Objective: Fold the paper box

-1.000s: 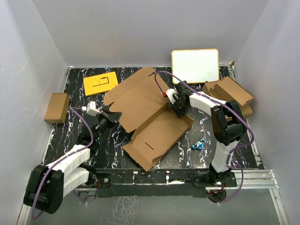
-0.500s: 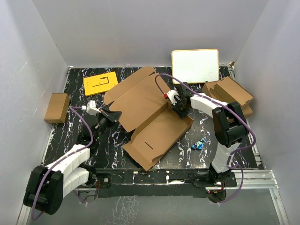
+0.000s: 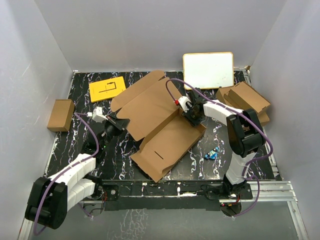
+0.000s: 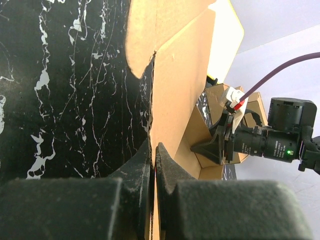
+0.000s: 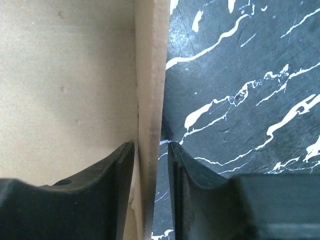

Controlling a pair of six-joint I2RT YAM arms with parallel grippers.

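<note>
The paper box (image 3: 160,125) lies open in the middle of the black marbled table, panels spread, the near tray part partly raised. My left gripper (image 3: 123,123) is at its left edge, shut on a cardboard panel edge; the left wrist view shows the pads (image 4: 154,150) pinching the sheet (image 4: 175,90). My right gripper (image 3: 191,117) is at the box's right wall. In the right wrist view its fingers (image 5: 150,147) stand open on either side of the upright wall edge (image 5: 150,75), inner panel (image 5: 65,75) on the left.
A flat yellow card (image 3: 107,88) lies at the back left, a small brown box (image 3: 60,115) at the left edge. A whiteboard (image 3: 208,70) leans at the back. Stacked cardboard (image 3: 245,100) sits at the right. A small blue object (image 3: 212,153) lies near the box's right corner.
My right gripper has barely moved. The left gripper has stayed put.
</note>
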